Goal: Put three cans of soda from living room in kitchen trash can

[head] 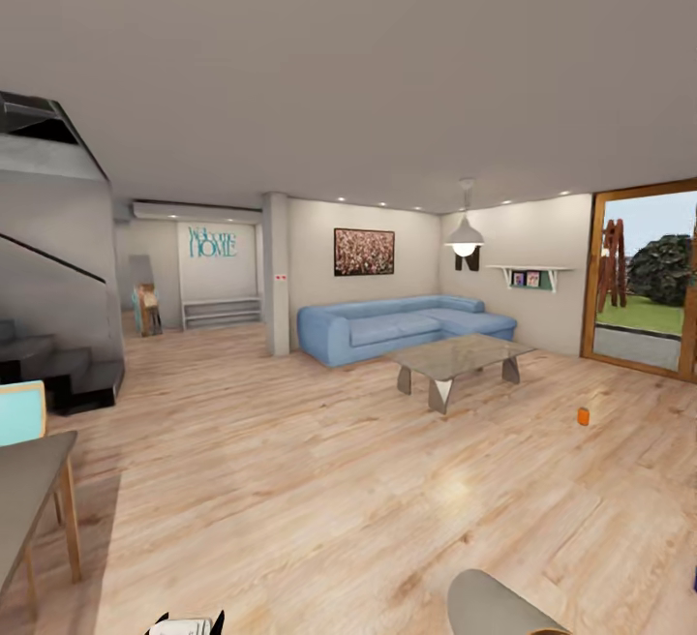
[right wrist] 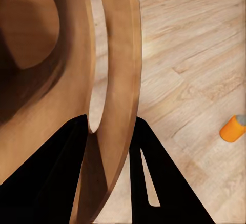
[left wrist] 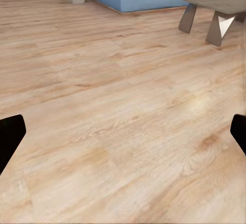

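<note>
The right gripper [right wrist: 110, 131] pinches the trash can's [head: 489, 606] rim; the left gripper [left wrist: 123, 131] gapes empty. One orange soda can [head: 584, 416] stands on the floor at two o'clock, not yet collected.

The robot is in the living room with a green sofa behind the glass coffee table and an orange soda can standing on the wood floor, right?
Not quite: the sofa is blue, as the head view shows. The glass coffee table and the orange soda can on the wood floor are as you said.

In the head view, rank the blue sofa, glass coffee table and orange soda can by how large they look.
1. Blue sofa, largest.
2. Glass coffee table.
3. Orange soda can, smallest by far.
The sofa sits farther back than the table, so apparent size understates it.
</note>
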Tool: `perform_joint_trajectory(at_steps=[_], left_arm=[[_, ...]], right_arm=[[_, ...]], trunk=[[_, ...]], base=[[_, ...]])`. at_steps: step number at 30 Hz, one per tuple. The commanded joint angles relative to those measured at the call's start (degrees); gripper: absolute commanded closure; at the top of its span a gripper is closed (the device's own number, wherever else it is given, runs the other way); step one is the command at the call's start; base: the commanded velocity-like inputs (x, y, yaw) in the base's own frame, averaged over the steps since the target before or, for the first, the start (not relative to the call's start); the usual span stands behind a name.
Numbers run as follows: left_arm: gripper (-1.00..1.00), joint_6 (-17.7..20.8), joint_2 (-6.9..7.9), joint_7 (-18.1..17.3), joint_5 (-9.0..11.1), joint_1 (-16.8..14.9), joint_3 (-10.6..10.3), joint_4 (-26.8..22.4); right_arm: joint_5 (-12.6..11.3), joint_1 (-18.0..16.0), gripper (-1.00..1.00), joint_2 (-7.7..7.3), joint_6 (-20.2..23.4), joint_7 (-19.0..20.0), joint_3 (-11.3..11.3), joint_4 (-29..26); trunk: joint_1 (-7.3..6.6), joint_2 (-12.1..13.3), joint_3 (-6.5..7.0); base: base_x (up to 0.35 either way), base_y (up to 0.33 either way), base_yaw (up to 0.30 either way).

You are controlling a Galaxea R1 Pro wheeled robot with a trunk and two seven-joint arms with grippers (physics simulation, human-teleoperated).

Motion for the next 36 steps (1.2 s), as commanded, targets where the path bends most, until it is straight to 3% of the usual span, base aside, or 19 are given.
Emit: perform_joint_trajectory(at_steps=[1, 26, 36], left_arm=[[-1.00, 0.00, 0.00, 0.00, 0.00, 0.00, 0.00, 0.01], [-1.00, -0.09, 0.00, 0.00, 0.00, 0.07, 0.00, -0.16], [-1.00, -0.11, 0.00, 0.00, 0.00, 0.08, 0.00, -0.10]], right_arm=[[-0.17, -0.04, 1.00, 0.00, -0.02, 0.21, -0.60, -0.14], [-0.17, -0.04, 1.00, 0.00, -0.02, 0.21, -0.57, -0.14], [-0.17, -0.04, 1.00, -0.08, -0.01, 0.21, -0.61, -0.14]], trunk=[[0.00, 0.00, 0.04], [0.00, 0.00, 0.12], [0.00, 0.00, 0.27]], base=[[0.322, 0.084, -0.070], [0.286, 0.084, -0.008], [0.316, 0.001, -0.194]])
